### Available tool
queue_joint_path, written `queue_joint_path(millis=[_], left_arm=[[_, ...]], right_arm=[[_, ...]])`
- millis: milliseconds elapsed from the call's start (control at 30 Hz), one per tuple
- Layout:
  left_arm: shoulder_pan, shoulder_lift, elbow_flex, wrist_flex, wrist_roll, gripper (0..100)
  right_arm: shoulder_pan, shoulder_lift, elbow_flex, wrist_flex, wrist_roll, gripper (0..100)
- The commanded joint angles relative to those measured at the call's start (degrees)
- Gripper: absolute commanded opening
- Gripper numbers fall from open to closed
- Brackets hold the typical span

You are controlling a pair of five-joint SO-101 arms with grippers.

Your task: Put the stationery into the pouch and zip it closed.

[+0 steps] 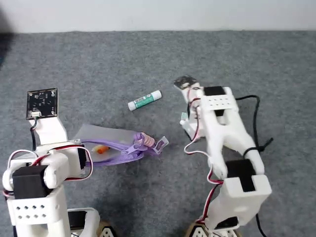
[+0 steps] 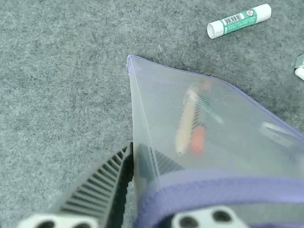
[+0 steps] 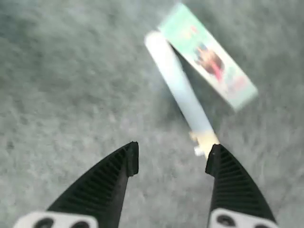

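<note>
The translucent pouch (image 1: 111,140) with a purple zipper band (image 2: 213,187) lies at the left centre of the mat, with a pencil (image 2: 185,123) and an orange item (image 2: 197,140) inside. My left gripper (image 2: 142,190) is shut on the pouch's end nearest its arm. A green-and-white glue stick (image 1: 144,100) lies loose on the mat beyond the pouch. My right gripper (image 3: 173,154) hangs open just above the mat. Its right fingertip (image 3: 219,159) is next to the end of a white pen-like stick (image 3: 178,88). A flat printed pack (image 3: 209,57) lies beside that stick.
Grey carpet-like mat (image 1: 98,64) covers the table up to a white wall at the back. The zipper pull and tag (image 1: 159,144) stick out at the pouch's right end. The right arm (image 1: 224,133) stands to the right of the pouch with loose cables.
</note>
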Motion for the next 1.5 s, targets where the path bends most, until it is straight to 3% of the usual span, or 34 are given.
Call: queue_joint_path(millis=[0,167,433,667,800,1200,1467], left_arm=[[0.26,-0.53,-0.22,0.18,0.26,1],[0.26,-0.53,-0.31,0.18,0.26,1],[0.26,-0.53,-0.31,0.18,0.44,1],[0.26,-0.53,-0.22,0.18,0.44,1],[0.26,-0.53,-0.22,0.09,0.44,1],[0.26,-0.53,-0.22,0.09,0.44,1],[0.26,-0.53,-0.4,0.09,0.44,1]], right_arm=[[-2.15,-1.8,-2.02,-6.02,0.0,24.2],[-3.21,4.0,-2.37,-11.38,0.09,24.2],[-3.21,11.91,-7.91,-11.38,0.09,24.0],[-5.23,13.76,-8.44,-11.38,0.09,0.2],[-5.14,14.02,-8.35,-11.3,0.26,6.5],[-5.32,13.23,-8.62,-6.29,0.18,0.8],[-5.49,-3.03,-8.44,2.77,0.0,0.8]])
